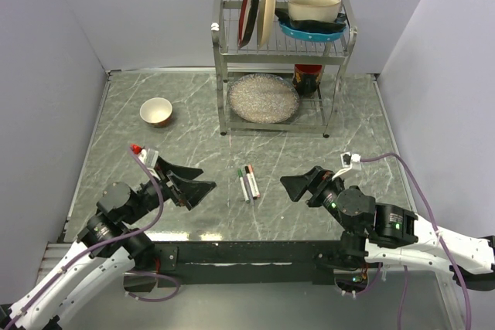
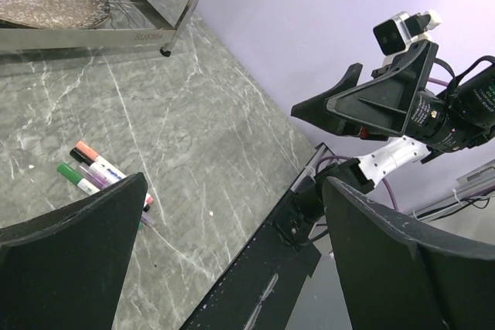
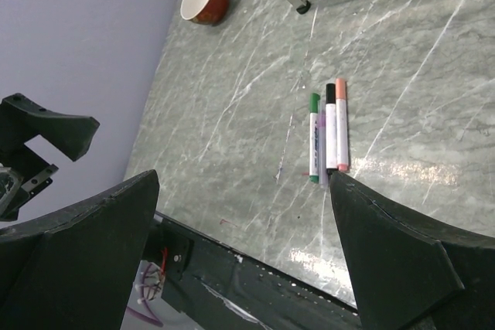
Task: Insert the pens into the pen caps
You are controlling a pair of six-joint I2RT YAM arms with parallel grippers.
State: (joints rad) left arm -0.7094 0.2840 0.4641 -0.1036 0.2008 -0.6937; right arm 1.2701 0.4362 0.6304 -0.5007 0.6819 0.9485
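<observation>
The pens lie side by side in a tight bunch at the middle of the marble table, slim white sticks with coloured ends. A greenish pen cap and a salmon-pink pen cap show at their far ends; whether they sit on the pens I cannot tell. My left gripper hovers open to the left of the bunch, and my right gripper hovers open to the right. The pens sit on the table to the right of my left gripper, with the left gripper empty. The pens lie just beyond the empty right gripper.
A steel dish rack with plates, a pot and a glass dish stands at the back. A small bowl sits at the back left. A black rail runs along the near table edge. Walls close in on both sides.
</observation>
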